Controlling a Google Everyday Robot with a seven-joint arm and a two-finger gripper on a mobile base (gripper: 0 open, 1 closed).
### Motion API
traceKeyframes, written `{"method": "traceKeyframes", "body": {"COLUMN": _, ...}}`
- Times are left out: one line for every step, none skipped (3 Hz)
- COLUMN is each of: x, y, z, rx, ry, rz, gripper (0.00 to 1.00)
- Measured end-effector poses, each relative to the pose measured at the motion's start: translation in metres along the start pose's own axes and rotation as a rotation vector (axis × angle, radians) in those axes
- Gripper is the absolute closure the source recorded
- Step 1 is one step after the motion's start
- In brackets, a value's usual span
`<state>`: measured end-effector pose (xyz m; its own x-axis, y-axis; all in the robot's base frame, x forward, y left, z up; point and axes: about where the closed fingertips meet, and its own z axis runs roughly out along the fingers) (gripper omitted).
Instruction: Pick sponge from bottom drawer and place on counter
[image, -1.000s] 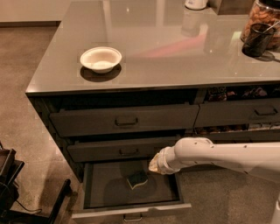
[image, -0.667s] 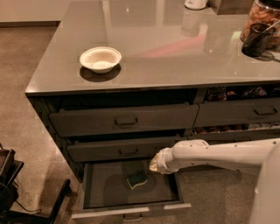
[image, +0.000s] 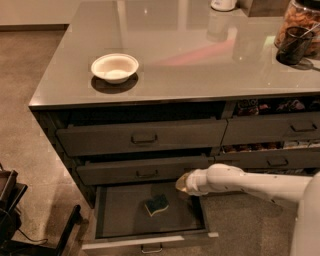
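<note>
Barely anything has shifted: the sponge (image: 156, 204) lies where it was, green side up on the floor of the bottom drawer (image: 117, 215), which stands pulled out. Near it, up and to the right, the gripper (image: 181, 184) has crept a touch closer, and the arm (image: 250, 182) behind it now fills more of the right edge. How wide it's spread I can't tell, but it holds nothing. So no grasp yet, I'd say; the table (image: 200, 70), with its white bowl (image: 115, 67), waits.
</note>
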<state>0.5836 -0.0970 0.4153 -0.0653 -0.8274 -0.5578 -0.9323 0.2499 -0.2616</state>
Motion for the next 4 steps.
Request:
{"method": "traceKeyframes", "body": {"x": 0.005, "y": -0.008, "z": 0.002, "rx": 0.018, "ry": -0.007, "rz": 0.006, "gripper": 1.0}}
{"method": "traceKeyframes", "body": {"x": 0.008, "y": -0.007, "z": 0.004, "rx": 0.014, "ry": -0.018, "rz": 0.021, "gripper": 1.0}}
{"method": "traceKeyframes", "body": {"x": 0.023, "y": -0.005, "z": 0.011, "rx": -0.003, "ry": -0.063, "rz": 0.111, "gripper": 1.0}}
{"method": "traceKeyframes", "body": {"x": 0.04, "y": -0.006, "z": 0.019, "rx": -0.022, "ry": -0.137, "rz": 0.217, "gripper": 1.0}}
